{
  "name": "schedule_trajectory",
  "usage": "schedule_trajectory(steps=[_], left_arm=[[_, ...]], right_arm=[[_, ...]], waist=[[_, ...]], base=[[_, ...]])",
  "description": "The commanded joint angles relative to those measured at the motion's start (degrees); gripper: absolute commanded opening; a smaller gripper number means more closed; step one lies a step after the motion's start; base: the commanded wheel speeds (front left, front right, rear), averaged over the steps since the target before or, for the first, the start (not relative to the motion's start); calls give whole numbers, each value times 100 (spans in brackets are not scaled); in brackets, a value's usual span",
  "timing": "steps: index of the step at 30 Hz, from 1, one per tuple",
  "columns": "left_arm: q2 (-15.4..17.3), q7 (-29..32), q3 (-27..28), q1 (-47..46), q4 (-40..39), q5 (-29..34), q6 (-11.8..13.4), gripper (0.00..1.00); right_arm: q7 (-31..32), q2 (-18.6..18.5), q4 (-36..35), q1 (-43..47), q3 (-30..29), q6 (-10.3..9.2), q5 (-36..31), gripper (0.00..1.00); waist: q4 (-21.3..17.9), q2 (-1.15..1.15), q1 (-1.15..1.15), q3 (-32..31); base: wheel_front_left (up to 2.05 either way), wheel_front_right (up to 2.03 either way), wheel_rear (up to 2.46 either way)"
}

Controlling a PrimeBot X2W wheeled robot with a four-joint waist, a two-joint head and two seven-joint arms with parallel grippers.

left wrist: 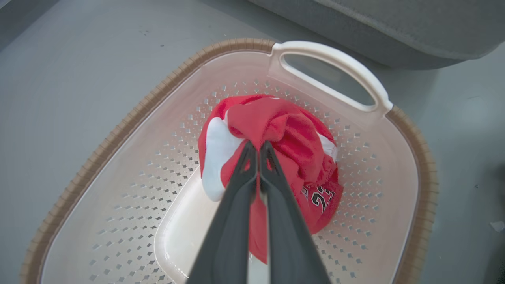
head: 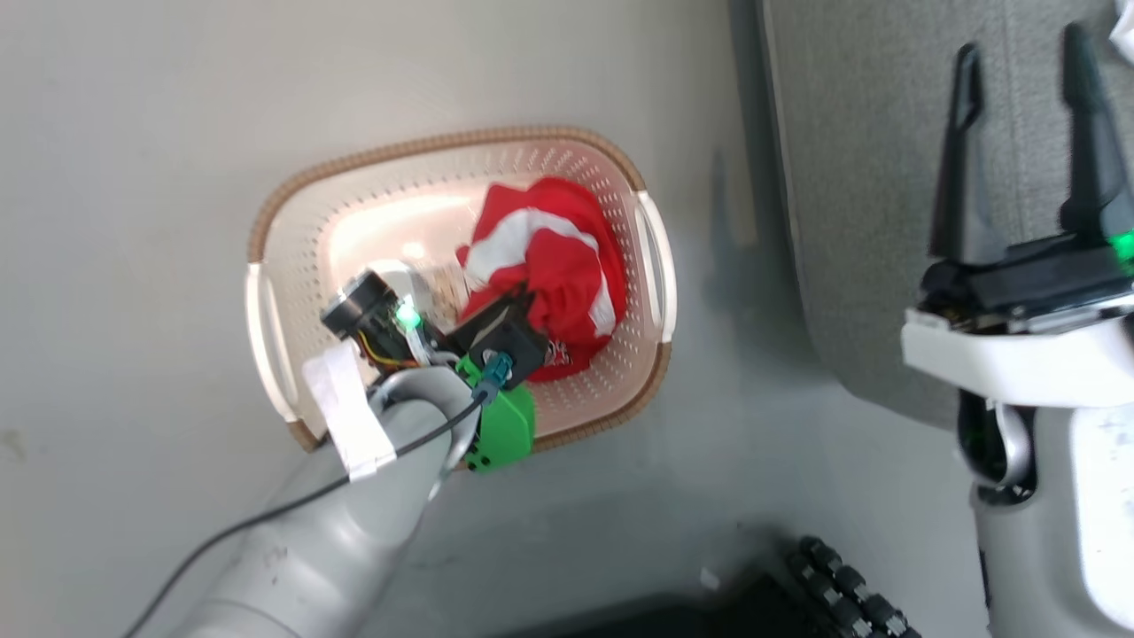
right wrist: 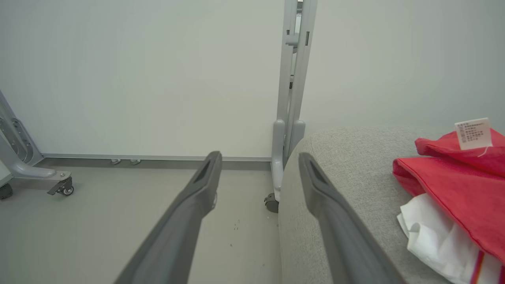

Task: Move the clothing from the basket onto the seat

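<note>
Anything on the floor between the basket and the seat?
Nothing. In the head view the strip of grey floor between the basket and the seat is bare; the left wrist view shows that gap bare too.

— Room in the basket (head: 443, 142)?
— The half away from the seat (head: 868, 177) is bare; red clothing (head: 558, 257) fills the other half.
— And the seat?
— Open by its rounded edge; a red garment (right wrist: 453, 177) lies further in.
</note>
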Motion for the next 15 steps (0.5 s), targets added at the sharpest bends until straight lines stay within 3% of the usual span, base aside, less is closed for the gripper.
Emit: schedule_trajectory(steps=[1,15], left_arm=[[4,-3,70,265,-176,-140,6,0],[5,-4,1110,2185,-2177,-1104,61,0]], right_arm=[[-17,-15,92,169,66,-10,-9,100],[-17,-85,970,1097,542,-9,210,100]], waist=[[311,0,0,-942],[579,0,0,-3111]], base=[[0,0,0],[0,0,0]])
